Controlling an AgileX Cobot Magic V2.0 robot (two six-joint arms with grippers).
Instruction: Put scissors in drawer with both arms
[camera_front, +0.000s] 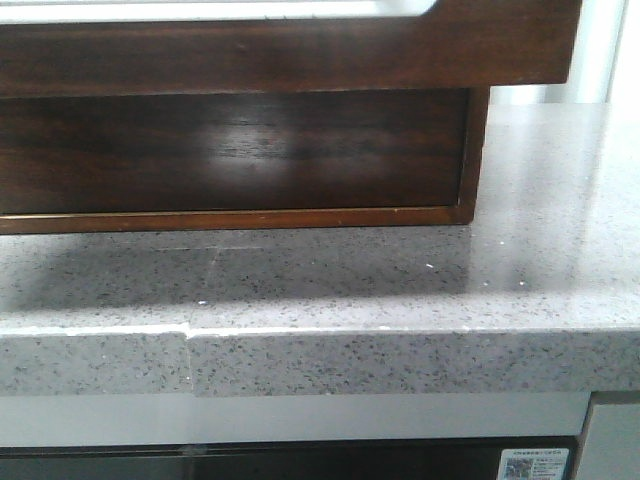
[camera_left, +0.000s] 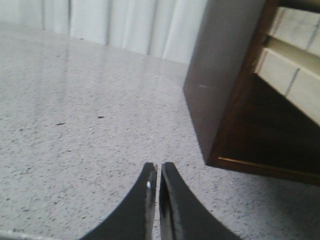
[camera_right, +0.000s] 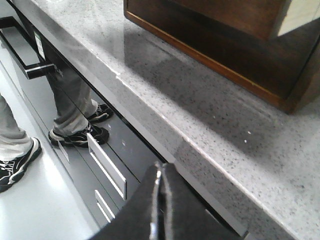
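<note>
The drawer (camera_front: 300, 55) is a glossy dark-brown front with a pale rounded-corner gap along its top edge. It juts forward over the lower part of the wooden cabinet (camera_front: 230, 150). The scissors are not in any view. My left gripper (camera_left: 159, 167) is shut and empty over the speckled counter, to the side of the cabinet's wall (camera_left: 220, 75). My right gripper (camera_right: 162, 167) is shut and empty, out past the counter's front edge, with the drawer front (camera_right: 235, 15) farther off. Neither gripper shows in the front view.
The grey speckled counter (camera_front: 400, 290) has a seam and a chipped front edge (camera_front: 190, 335). Below it are dark cupboard fronts with pale handles (camera_right: 107, 165) and a black bar handle (camera_right: 20, 50). A person's legs and shoes (camera_right: 75, 135) stand beside them. A white curtain (camera_left: 125, 25) hangs behind.
</note>
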